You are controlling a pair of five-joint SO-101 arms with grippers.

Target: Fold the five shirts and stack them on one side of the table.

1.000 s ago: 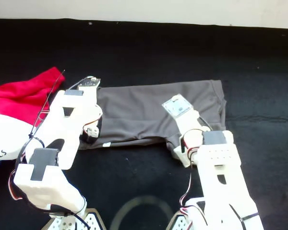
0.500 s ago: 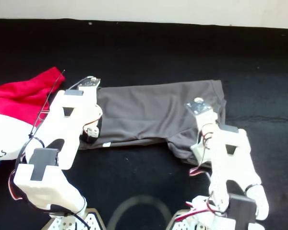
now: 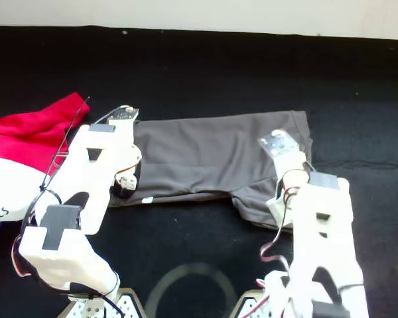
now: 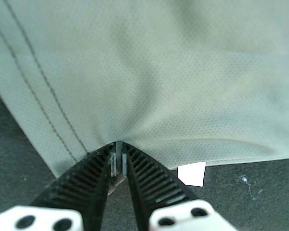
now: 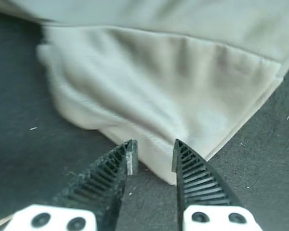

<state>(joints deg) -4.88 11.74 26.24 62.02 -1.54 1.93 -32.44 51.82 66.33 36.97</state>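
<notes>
Right arm (image 3: 318,218) is shifting right to the lower-right corner of the grey shirt (image 3: 212,156) lying mid-frame, jaws part-open, empty, while left jaws are staying pinched on its left hem; fold pending.

A black, felt-like tabletop (image 3: 205,66) spreads across the scene, flecked here and there with pale lint. A plain off-white wall (image 3: 199,12) runs along its far edge. A faint pale ring (image 3: 189,266) marks the near side.
</notes>
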